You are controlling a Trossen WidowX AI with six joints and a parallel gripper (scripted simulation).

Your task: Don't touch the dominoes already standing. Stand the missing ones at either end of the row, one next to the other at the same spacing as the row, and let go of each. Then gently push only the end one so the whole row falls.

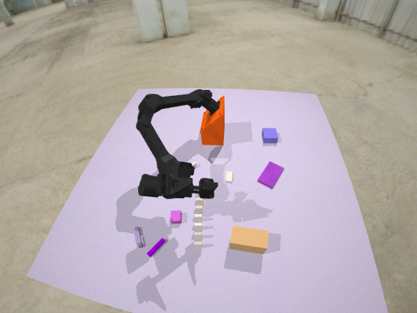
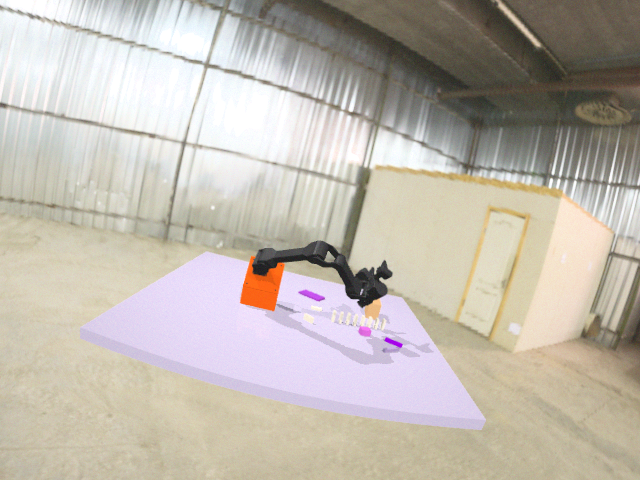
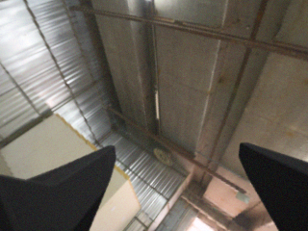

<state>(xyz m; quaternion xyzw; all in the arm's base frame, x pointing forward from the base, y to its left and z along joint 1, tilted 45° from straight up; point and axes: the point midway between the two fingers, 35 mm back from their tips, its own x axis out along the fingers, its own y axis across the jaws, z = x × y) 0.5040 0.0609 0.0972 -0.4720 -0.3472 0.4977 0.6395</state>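
Several cream dominoes stand upright in an evenly spaced row [image 1: 198, 226] [image 2: 355, 320]; in the top view the arm hides its far end. One loose cream domino [image 1: 229, 177] [image 2: 316, 308] lies flat between the row and the robot base. Another loose cream domino [image 1: 194, 164] [image 2: 308, 318] is off the row on the other side, partly hidden by the arm in the top view. My gripper [image 1: 214, 187] [image 2: 387, 268] [image 3: 176, 150] is wide open and empty, high above the row, with its fingers pointing upward. The wrist view shows only the hall's ceiling and walls between the fingers.
A light orange block [image 1: 249, 239] [image 2: 372, 309] stands beside the row. A magenta cube [image 1: 175, 216] [image 2: 364, 331], a purple bar [image 1: 156, 247] [image 2: 393, 342] and a lilac bar [image 1: 138, 237] lie on its other side. A purple slab [image 1: 270, 175] [image 2: 311, 295] and a blue box [image 1: 270, 135] lie farther off.
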